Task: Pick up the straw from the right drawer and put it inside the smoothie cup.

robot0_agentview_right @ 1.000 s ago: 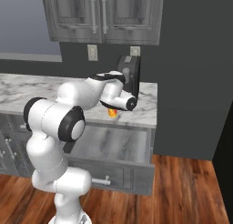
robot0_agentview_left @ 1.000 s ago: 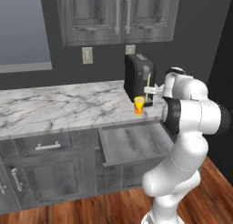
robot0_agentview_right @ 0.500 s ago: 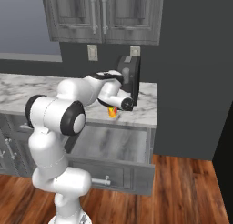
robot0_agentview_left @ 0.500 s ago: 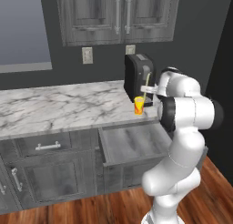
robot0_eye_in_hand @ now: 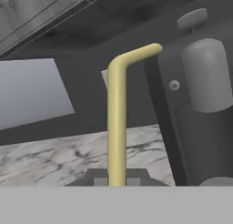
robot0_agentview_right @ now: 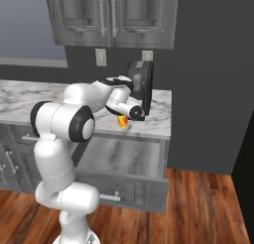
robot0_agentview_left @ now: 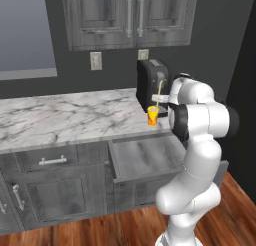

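Straw held upright over the cup

The arm is folded forward over the marble worktop (robot0_agentview_left: 60, 120), and the tool (robot0_eye_in_hand: 116, 177) is closed on the straw (robot0_agentview_left: 159, 93), bent end up, its lower end at the cup (robot0_agentview_left: 153, 116) beside the black appliance (robot0_agentview_left: 150, 82). The drawer (robot0_agentview_right: 121, 156) is pulled open, with nothing seen inside.
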